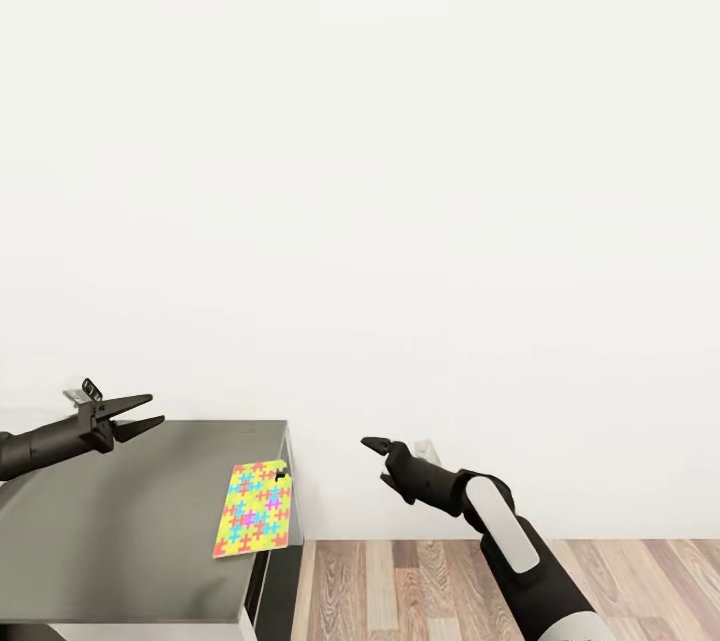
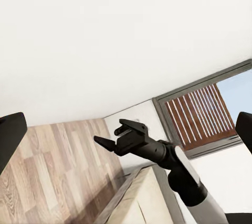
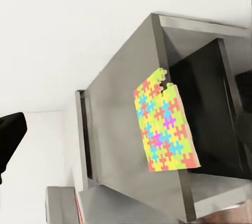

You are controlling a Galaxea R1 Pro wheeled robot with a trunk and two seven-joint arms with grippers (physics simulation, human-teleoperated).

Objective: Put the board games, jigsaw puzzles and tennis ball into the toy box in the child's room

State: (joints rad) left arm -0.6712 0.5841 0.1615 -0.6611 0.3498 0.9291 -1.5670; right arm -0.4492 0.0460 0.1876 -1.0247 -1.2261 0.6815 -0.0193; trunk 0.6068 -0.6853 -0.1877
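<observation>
1. A jigsaw puzzle (image 1: 254, 510) lies flat at the tabletop (image 1: 120, 531) edge, slightly overhanging;
2. left gripper (image 1: 147, 413) and right gripper (image 1: 377, 459) both hover with fingers spread, empty;
3. best pinch the overhanging edge, I judge.

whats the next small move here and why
Probably bring the right gripper across toward the jigsaw puzzle. The puzzle lies flat at the table's right edge, one end near the rim, and both grippers are open and empty, the right one off the table's side, the left gripper above the far part.
</observation>
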